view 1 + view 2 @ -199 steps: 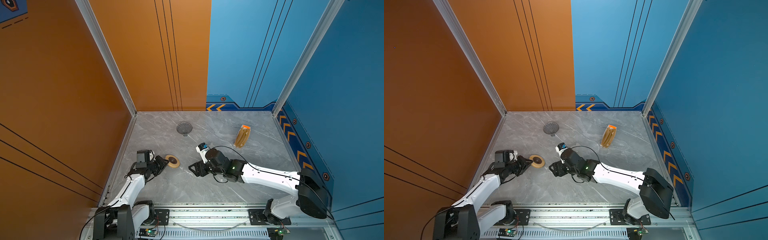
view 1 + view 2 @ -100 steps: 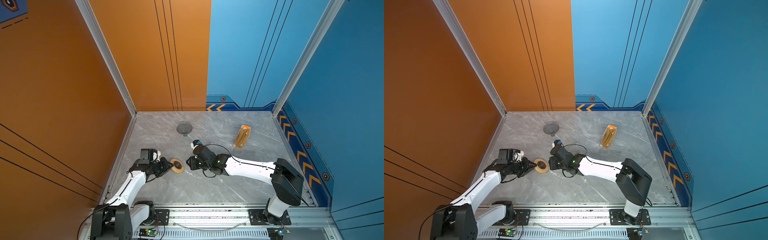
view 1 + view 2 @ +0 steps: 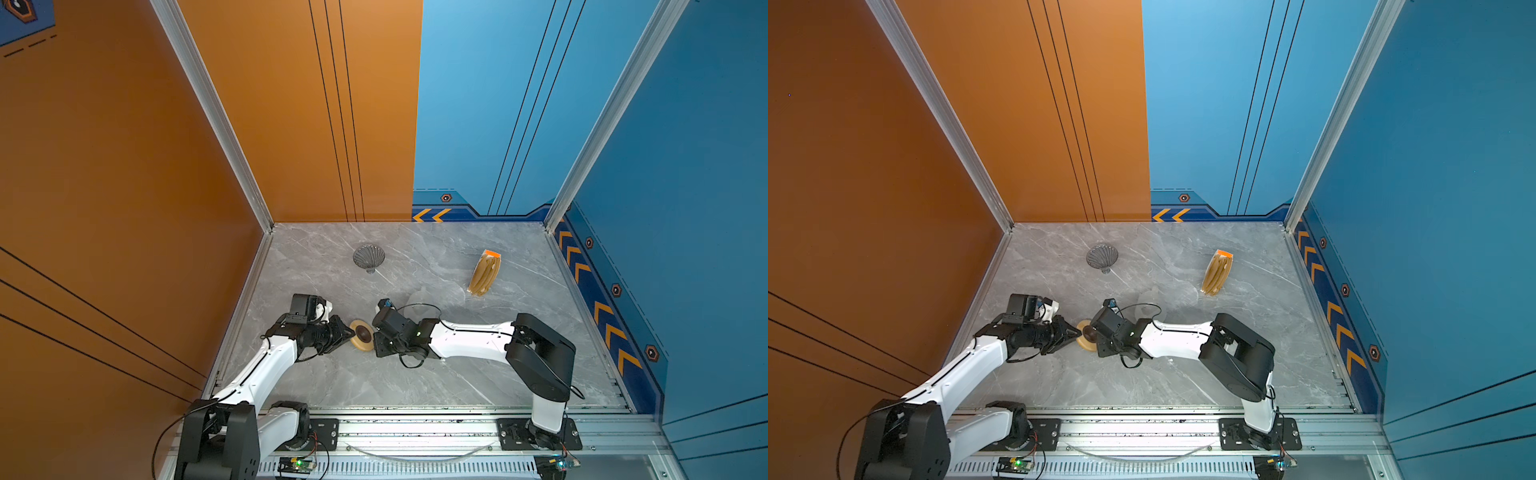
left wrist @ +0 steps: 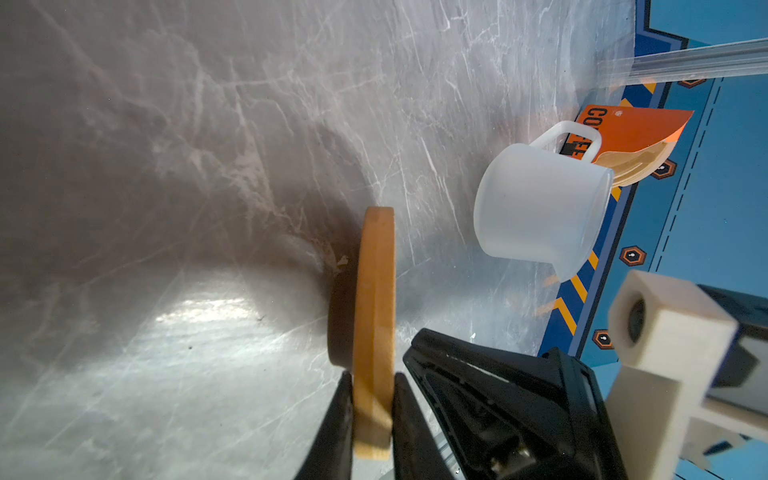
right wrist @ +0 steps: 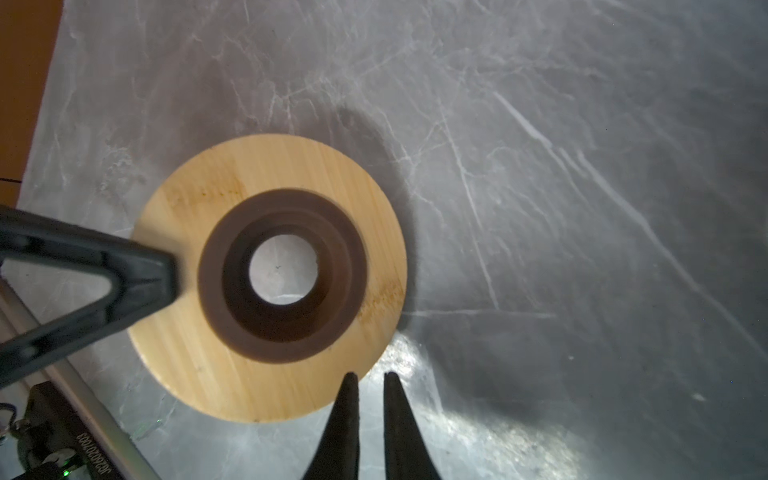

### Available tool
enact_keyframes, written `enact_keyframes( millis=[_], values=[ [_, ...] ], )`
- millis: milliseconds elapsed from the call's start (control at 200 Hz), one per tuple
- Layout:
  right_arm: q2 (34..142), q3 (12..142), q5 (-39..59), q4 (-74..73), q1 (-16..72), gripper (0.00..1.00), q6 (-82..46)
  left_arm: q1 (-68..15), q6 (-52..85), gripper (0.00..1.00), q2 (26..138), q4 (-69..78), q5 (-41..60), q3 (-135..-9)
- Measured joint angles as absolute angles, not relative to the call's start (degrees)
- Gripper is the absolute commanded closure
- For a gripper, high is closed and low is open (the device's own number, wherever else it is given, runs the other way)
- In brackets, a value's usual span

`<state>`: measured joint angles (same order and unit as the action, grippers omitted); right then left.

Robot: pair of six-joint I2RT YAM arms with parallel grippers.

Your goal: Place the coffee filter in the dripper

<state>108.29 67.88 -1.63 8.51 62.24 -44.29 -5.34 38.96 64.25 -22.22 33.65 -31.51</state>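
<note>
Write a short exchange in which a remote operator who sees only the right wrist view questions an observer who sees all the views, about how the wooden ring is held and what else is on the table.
Operator: I see one dark finger on the wooden ring. Is the ring really gripped?
Observer: Yes. In the left wrist view the left claw has a finger on each face of the ring, pinching its edge.
Operator: What does my picture miss?
Observer: In both top views the dripper lies on the table near the back wall, apart from the ring.
</note>
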Motion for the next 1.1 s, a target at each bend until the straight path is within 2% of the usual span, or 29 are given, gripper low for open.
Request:
enact_keyframes(
  millis=[591,806,1101],
  values=[
    [113.6,70.1,-4.8,8.5,61.5,0.92,-45.3,-7.8,38.8,0.81,64.3,-24.3,33.0,-33.6],
    [113.6,70.1,-4.8,8.4,61.5,0.92,-45.3,-9.8,38.8,0.73,65.1,-25.1,31.4,-33.9],
    [113.6,70.1,-4.8,8.3,61.5,0.92,-45.3,-11.4,38.8,0.77,66.1,-25.3,29.5,-35.3]
  ],
)
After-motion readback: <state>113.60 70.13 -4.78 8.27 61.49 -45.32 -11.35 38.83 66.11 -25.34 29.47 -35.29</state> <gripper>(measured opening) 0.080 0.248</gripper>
